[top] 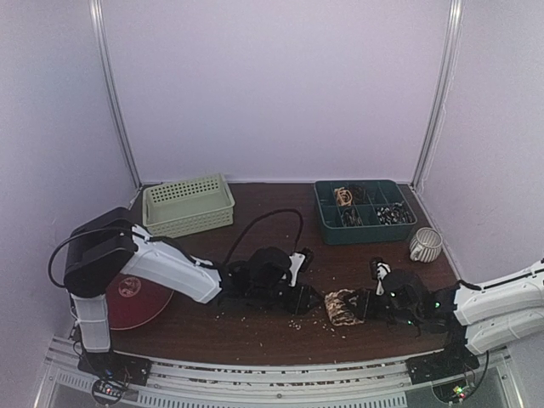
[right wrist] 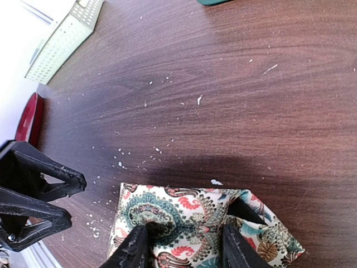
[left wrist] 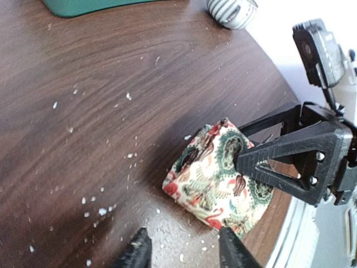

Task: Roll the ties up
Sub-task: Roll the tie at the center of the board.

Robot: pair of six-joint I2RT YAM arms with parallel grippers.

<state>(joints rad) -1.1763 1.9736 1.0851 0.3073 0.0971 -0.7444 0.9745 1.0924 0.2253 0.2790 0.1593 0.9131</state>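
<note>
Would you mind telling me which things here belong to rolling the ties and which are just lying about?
Job: rolled patterned tie.
Lying about: pale basket, green compartment tray (contents unclear), striped mug, red plate, crumbs.

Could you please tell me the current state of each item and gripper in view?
tie: rolled into a compact bundle.
left gripper: open, holding nothing.
right gripper: jaws astride the tie, grip unclear.
green organizer: upright, some compartments filled.
basket: upright.
red plate: lying flat.
striped mug: pose unclear.
</note>
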